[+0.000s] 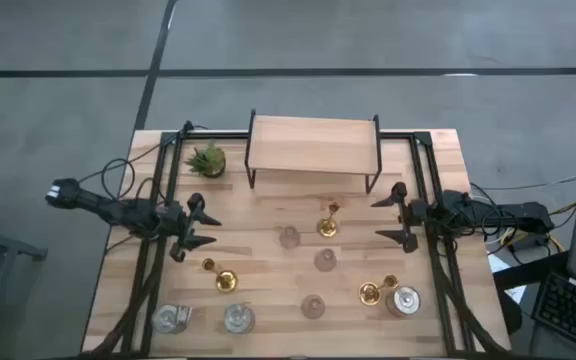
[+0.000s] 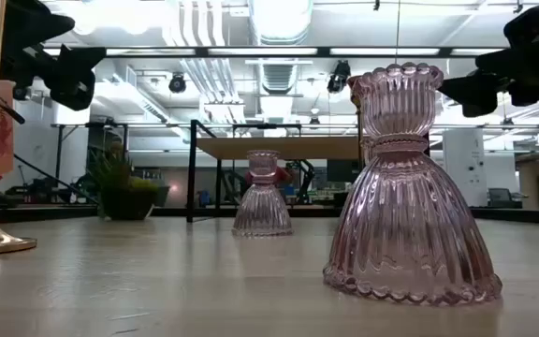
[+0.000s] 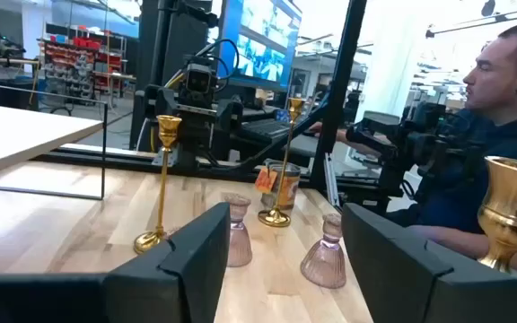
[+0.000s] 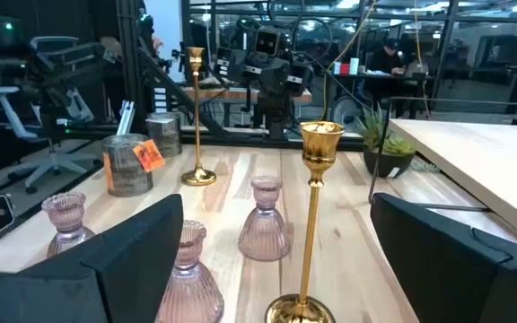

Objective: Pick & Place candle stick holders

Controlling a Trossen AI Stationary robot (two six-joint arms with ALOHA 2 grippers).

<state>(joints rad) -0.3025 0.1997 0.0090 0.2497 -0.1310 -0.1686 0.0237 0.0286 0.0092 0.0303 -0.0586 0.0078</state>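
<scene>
Surface: a light wooden table (image 1: 268,300) of butcher-block planks, framed by dark rails, standing on grey floor. At its far edge sits a wooden shelf (image 1: 313,146) on thin black legs, with a small potted plant (image 1: 207,159) just beside it. The room beyond is an open workshop with ceiling ducts, monitors and racks; a person (image 3: 501,135) in dark clothing sits past the right side.

Writing: orange tags hang on at least two silver cups; their print appears illegible.

Candle stick holders, all on the tabletop in front of the shelf:
- three gold holders (image 1: 226,281), tall thin stems on round bases, spread left, centre and right;
- three pink glass holders (image 1: 325,260), ribbed and bell-shaped, grouped near the centre;
- three silver cups (image 1: 239,318), two at the near left, one at the near right.

Left gripper (image 1: 196,226) hovers over the left side, jaws apart, empty. Right gripper (image 1: 396,217) hovers over the right side, jaws apart, empty.
</scene>
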